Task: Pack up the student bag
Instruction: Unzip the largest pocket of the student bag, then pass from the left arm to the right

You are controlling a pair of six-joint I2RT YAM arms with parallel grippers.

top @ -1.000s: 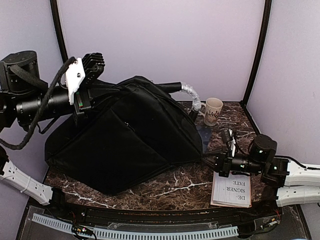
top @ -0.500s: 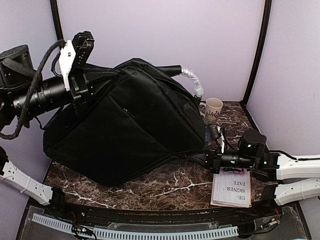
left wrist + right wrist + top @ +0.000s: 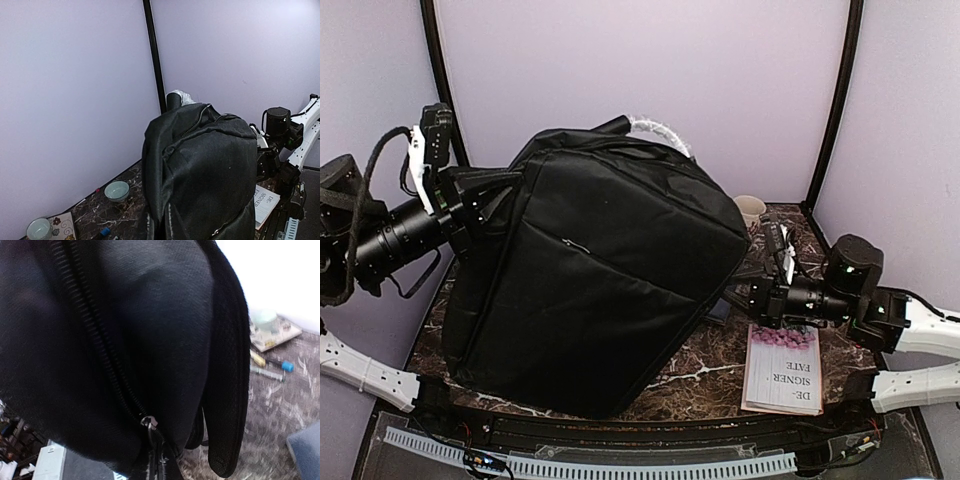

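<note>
The student bag (image 3: 600,280), a big black backpack, is hoisted up on its lower edge and fills the middle of the top view. Its silver-wrapped handle (image 3: 655,128) pokes out at the top. My left gripper (image 3: 478,195) is shut on the bag's fabric at its upper left side; in the left wrist view the fingers show at the bottom, in front of the bag (image 3: 205,170). My right gripper (image 3: 738,293) is shut on the zipper pull (image 3: 159,452) at the bag's lower right. The slider (image 3: 148,422) sits on the zipper track just above that gripper (image 3: 161,467).
A book (image 3: 783,375) lies at the front right under the right arm. A white mug (image 3: 752,208) peeks out behind the bag. Beyond the bag lie a pale bowl (image 3: 117,190), another bowl (image 3: 39,228) on a card, pens (image 3: 267,372) and a blue notebook corner (image 3: 306,450).
The left arm has turned the bag from lying slanted to nearly upright, drawing back left. The bag now covers most of the mug. The right gripper stayed on the zipper pull.
</note>
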